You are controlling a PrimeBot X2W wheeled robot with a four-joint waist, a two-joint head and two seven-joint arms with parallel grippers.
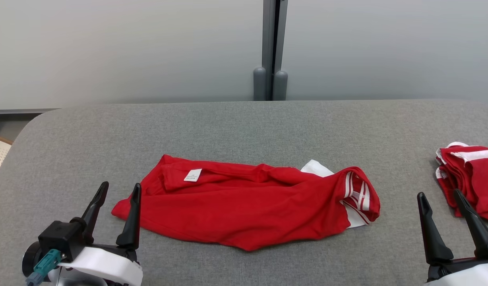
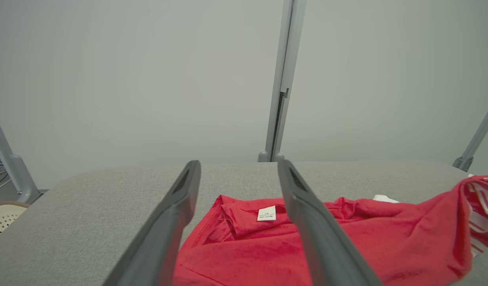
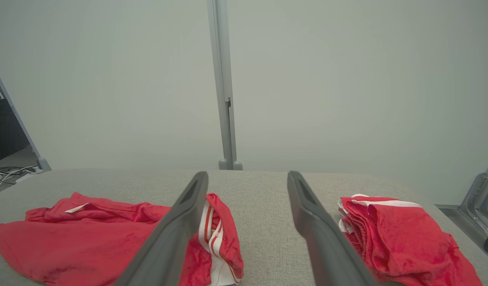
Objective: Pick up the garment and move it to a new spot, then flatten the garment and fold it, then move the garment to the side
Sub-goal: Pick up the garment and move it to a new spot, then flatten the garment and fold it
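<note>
Left claw (image 1: pixel 121 184): fingers spread, empty, at the near left of the grey tabletop (image 1: pixel 244 123). Red garment (image 1: pixel 244 206): rumpled, lying across the middle of the tabletop between the two claws, its left corner just beside the left claw; white label (image 1: pixel 192 174) up near the left end, white-striped trim at the right end. Right claw (image 1: pixel 438 193): fingers spread, empty, apart from the garment. Pile of red-and-white clothes (image 1: pixel 472 174): far right, just beside the right claw.
</note>
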